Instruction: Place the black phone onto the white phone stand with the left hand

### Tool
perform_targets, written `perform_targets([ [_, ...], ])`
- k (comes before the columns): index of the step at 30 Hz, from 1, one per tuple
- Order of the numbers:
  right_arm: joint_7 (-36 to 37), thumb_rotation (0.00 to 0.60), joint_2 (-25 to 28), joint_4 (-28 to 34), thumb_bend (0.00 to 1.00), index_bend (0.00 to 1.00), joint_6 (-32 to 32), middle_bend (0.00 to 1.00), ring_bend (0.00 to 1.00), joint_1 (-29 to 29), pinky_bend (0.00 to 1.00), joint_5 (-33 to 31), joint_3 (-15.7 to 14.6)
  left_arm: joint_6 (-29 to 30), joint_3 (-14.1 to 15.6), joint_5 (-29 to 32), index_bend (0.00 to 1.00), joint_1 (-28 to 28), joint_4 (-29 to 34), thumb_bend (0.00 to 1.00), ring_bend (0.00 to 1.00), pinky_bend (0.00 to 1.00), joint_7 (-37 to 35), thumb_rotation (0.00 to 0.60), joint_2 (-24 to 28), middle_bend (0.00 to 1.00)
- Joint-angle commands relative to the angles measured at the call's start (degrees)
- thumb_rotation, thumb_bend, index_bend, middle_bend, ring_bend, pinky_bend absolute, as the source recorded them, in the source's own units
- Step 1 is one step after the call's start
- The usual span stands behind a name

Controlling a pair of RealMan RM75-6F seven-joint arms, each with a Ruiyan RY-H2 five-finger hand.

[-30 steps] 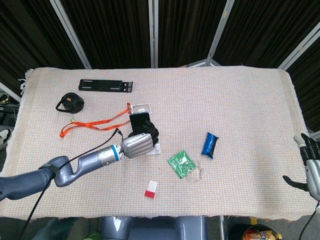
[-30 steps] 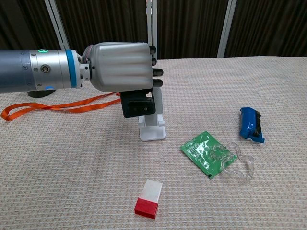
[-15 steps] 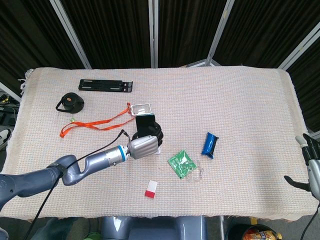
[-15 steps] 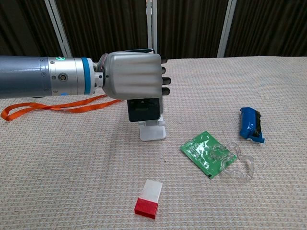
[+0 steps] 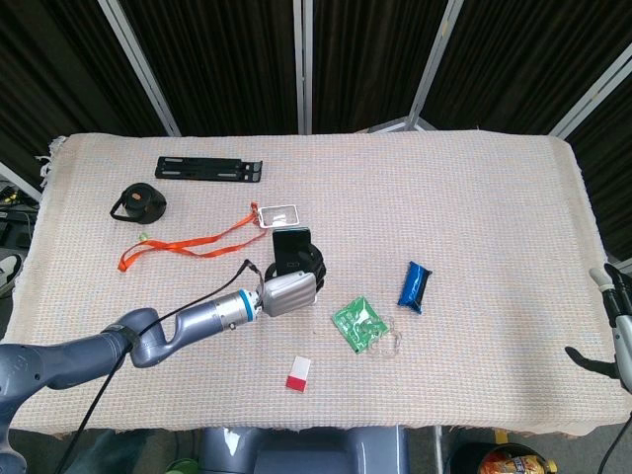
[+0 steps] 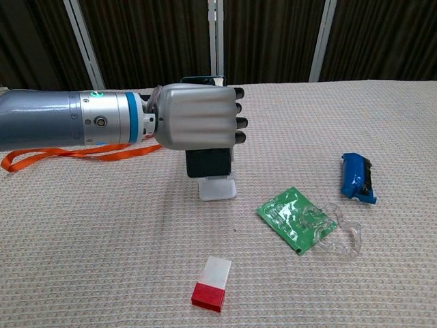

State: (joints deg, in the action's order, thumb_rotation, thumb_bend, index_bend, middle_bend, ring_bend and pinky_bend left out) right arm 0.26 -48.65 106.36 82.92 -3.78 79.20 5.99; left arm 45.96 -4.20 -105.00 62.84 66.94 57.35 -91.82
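My left hand (image 5: 289, 293) (image 6: 196, 117) grips the black phone (image 5: 290, 244) (image 6: 209, 162) upright, fingers wrapped around its body. The phone's lower end sits directly above the white phone stand (image 6: 218, 187), whose base shows on the cloth below the hand. Whether the phone touches the stand's cradle is not clear. In the head view the stand is covered by the hand. My right hand (image 5: 616, 321) shows only at the far right edge of the head view, off the table; its fingers are open.
A green packet (image 5: 358, 324) (image 6: 291, 218) with clear plastic, a blue object (image 5: 416, 285) (image 6: 357, 178) and a red-and-white block (image 5: 298, 374) (image 6: 212, 283) lie near the stand. An orange lanyard (image 5: 178, 247) (image 6: 75, 154), a black lid (image 5: 138, 202) and a black bracket (image 5: 209, 170) lie further left and back.
My left hand has carried the phone rightward and lowered it over the stand, turning it more upright. The right hand has barely moved.
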Motion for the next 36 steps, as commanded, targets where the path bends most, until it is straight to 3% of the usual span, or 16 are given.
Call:
perform_targets([
  [1, 0.0, 0.6, 0.0, 0.0, 0.0, 0.0, 0.0, 0.0, 0.0, 0.0, 0.0, 0.0, 0.0, 0.2, 0.3, 0.0, 0.56, 0.1, -0.2, 0.0, 0.43, 0.33, 0.0, 0.6, -0.5, 0.41],
  [4, -0.1, 0.6, 0.0, 0.0, 0.0, 0.0, 0.0, 0.0, 0.0, 0.0, 0.0, -0.2, 0.0, 0.6, 0.5, 0.1, 0.52, -0.1, -0.7, 0.0, 0.4, 0.33, 0.1, 0.6, -1.2, 0.37],
  [8, -0.3, 0.6, 0.0, 0.0, 0.0, 0.0, -0.2, 0.0, 0.0, -0.1, 0.0, -0.2, 0.0, 0.2, 0.1, 1.5, 0.19, -0.7, -0.9, 0.0, 0.09, 0.22, 2.5, 0.6, -1.6, 0.04],
  [9, -0.4, 0.6, 0.0, 0.0, 0.0, 0.0, -0.2, 0.0, 0.0, -0.1, 0.0, -0.2, 0.0, 0.2, -0.1, 1.8, 0.1, -0.9, -0.7, 0.0, 0.03, 0.19, 2.9, 0.6, -1.6, 0.0],
  [12, -0.4, 0.6, 0.1, 0.0, 0.0, 0.0, -0.4, 0.0, 0.0, -0.1, 0.0, -0.1, -0.1, 0.1, -0.5, 2.9, 0.0, -1.4, 0.3, 0.0, 0.0, 0.14, 4.3, 0.6, -1.4, 0.0],
  [17, -0.3, 0.6, 0.2, 0.1, 0.0, 0.0, -0.2, 0.0, 0.0, 0.0, 0.0, 0.2, -0.2, 1.5, -0.4, 2.9, 0.0, -1.7, 2.3, 0.0, 0.0, 0.12, 4.5, 0.6, -0.2, 0.0],
  [24, -0.2, 0.6, 0.4, 0.3, 0.0, 0.0, 0.1, 0.0, 0.0, 0.2, 0.0, 0.8, -0.4, 10.4, -2.3, 5.0, 0.0, -5.9, 9.0, 0.0, 0.0, 0.11, -1.2, 0.6, 3.1, 0.0],
  [30, -0.3, 0.6, 0.6, 0.4, 0.0, 0.0, 0.9, 0.0, 0.0, 0.6, 0.0, 1.7, -0.7, 22.9, -4.9, 14.4, 0.0, -16.8, 18.8, 0.0, 0.0, 0.09, -7.0, 0.6, 7.6, 0.0],
  [36, -0.7, 0.6, 0.3, 0.6, 0.0, 0.0, 0.9, 0.0, 0.0, 0.5, 0.0, 2.0, -0.8, 32.3, -4.5, 23.5, 0.0, -27.8, 29.4, 0.0, 0.0, 0.0, -9.5, 0.6, 12.7, 0.0],
])
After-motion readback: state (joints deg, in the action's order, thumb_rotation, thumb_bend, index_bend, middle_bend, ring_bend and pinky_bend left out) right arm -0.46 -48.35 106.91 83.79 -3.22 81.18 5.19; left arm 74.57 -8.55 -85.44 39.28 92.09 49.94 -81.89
